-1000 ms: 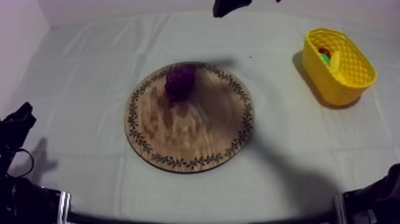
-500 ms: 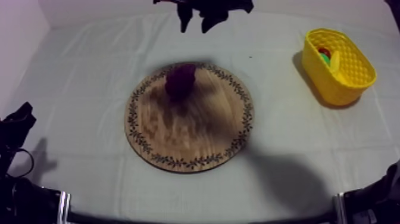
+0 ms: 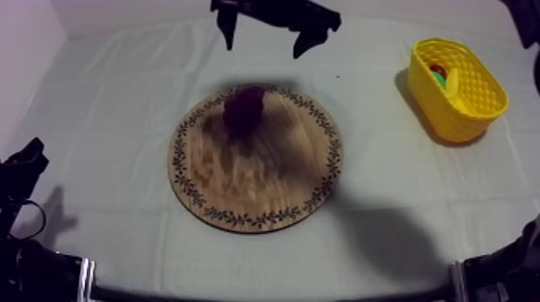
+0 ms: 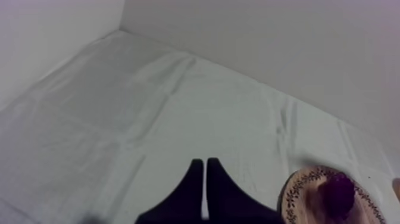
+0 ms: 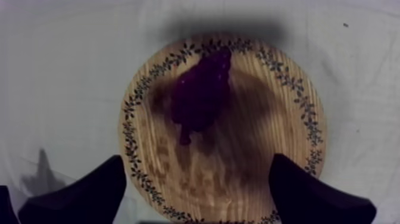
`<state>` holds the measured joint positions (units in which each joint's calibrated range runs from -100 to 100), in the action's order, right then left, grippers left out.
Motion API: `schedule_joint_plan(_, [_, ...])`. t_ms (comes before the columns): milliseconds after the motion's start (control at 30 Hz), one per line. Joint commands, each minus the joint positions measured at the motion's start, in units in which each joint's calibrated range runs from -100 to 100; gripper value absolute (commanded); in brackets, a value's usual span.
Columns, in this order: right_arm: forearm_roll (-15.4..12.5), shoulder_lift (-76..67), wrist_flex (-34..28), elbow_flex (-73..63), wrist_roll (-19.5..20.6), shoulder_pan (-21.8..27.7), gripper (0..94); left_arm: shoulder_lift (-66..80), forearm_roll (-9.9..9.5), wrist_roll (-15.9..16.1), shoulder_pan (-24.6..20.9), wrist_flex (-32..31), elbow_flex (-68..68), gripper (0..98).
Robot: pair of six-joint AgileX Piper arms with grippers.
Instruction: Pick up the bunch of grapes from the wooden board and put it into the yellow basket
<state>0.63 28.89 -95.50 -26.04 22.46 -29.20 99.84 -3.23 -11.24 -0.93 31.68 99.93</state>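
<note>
A dark purple bunch of grapes (image 3: pixel 243 108) lies on the far part of the round wooden board (image 3: pixel 265 189). My right gripper (image 3: pixel 265 36) hangs above the table just beyond the board's far rim, open wide, with nothing between its fingers. Its wrist view looks straight down on the grapes (image 5: pixel 201 95) and the board (image 5: pixel 262 137), with the right gripper (image 5: pixel 199 193) spread well apart over the board's rim. My left gripper (image 4: pixel 205 170) is shut, its fingers together as a narrow wedge over bare cloth, the board (image 4: pixel 297 190) and grapes (image 4: pixel 336 193) off to one side.
The yellow basket (image 3: pixel 474 100) stands at the far right and holds a small red fruit (image 3: pixel 438 70) and a banana (image 3: pixel 452 82). My left arm (image 3: pixel 24 169) rests low at the left edge. Grey-white cloth surrounds the board.
My right gripper has come in from the far edge toward the board and its fingers have spread from shut to wide open. Grapes, board and left arm have not moved.
</note>
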Motion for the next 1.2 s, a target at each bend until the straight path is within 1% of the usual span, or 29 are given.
schedule_joint_plan(0, [-0.3,1.8,0.7,0.5,0.2,0.0,72.6,0.0,-0.02,0.0,0.0,0.0,0.0,0.0])
schedule_joint_plan(233, [-1.7,10.2,2.9,-1.2,0.4,0.2,72.8,0.0,-0.02,0.0,0.0,0.0,0.0,0.0])
schedule_joint_plan(367, [-1.8,15.9,2.2,-6.9,0.5,0.2,72.9,0.0,-0.02,0.0,0.0,0.0,0.0,0.0])
schedule_joint_plan(567, [-1.3,24.0,0.8,-15.7,0.7,-0.1,73.4,0.0,-0.02,0.0,0.0,0.0,0.0,0.0])
schedule_joint_plan(933, [-2.0,33.2,-0.8,-25.7,0.9,0.1,73.0,0.0,-0.02,0.0,0.0,0.0,0.0,0.0])
schedule_joint_plan(1033, [-2.3,34.6,-1.0,-26.7,0.6,0.2,71.6,0.0,-0.02,0.0,0.0,0.0,0.0,0.0])
schedule_joint_plan(1167, [-3.3,35.6,-1.3,-26.9,-0.6,0.4,64.7,0.0,-0.02,0.0,0.0,0.0,0.0,0.0])
